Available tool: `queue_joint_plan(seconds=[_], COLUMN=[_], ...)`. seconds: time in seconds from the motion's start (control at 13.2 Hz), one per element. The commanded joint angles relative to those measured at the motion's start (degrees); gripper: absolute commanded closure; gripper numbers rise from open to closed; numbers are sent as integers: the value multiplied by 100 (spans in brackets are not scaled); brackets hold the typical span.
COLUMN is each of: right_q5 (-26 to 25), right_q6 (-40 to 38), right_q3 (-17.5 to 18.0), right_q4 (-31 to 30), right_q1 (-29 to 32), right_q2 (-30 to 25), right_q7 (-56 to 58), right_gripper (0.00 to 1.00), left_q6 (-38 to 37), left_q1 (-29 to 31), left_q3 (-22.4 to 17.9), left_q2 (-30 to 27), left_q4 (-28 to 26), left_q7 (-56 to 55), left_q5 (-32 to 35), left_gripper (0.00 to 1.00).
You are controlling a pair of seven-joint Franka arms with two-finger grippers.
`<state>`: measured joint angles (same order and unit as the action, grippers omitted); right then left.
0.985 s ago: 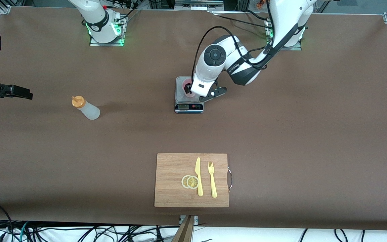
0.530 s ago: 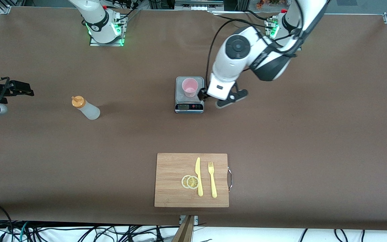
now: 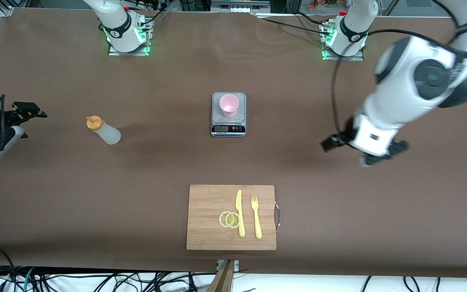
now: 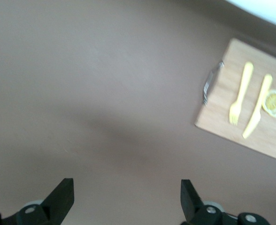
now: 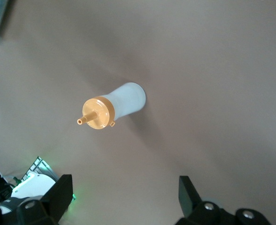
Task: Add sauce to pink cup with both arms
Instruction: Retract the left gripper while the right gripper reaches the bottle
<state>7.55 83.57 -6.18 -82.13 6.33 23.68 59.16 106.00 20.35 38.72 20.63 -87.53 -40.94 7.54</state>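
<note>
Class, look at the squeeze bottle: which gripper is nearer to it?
Right. The right gripper hangs open beside the sauce bottle, at the right arm's table end; the left gripper, open, is over bare table near the left arm's end.

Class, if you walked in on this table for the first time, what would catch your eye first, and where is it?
Probably the pink cup, standing alone on a small kitchen scale mid-table. Next, the sauce bottle with its orange cap, upright toward the right arm's end, with the open right gripper off to its side. The open left gripper hangs over bare table at the left arm's end, and a cutting board with knife, fork and lemon slices lies nearest the front camera.
</note>
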Motion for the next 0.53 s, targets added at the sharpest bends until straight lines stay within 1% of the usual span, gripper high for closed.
queue_joint_plan(seconds=[0.0,0.23,0.38,0.45], right_q5=[640,1159,1834,2064], right_q6=[97,369,476,476], right_q3=[29,29,29,29], right_q4=[-153,-653,-1014,-1137], right_q1=[332,482,614,623], right_q2=[251,348,357,357], right_q7=[1032,2018,2763,3063], right_gripper=[0,0,0,0], left_q6=[-149,-158,-210,-263], left_q1=[521,1119,1523,1673], left_q3=[57,65,65,74], left_q2=[38,38,11,3], left_q4=[209,262,254,253], left_q7=[875,1640,2158,2361], left_q5=[-60,-51,-77,-104], left_gripper=[0,0,0,0])
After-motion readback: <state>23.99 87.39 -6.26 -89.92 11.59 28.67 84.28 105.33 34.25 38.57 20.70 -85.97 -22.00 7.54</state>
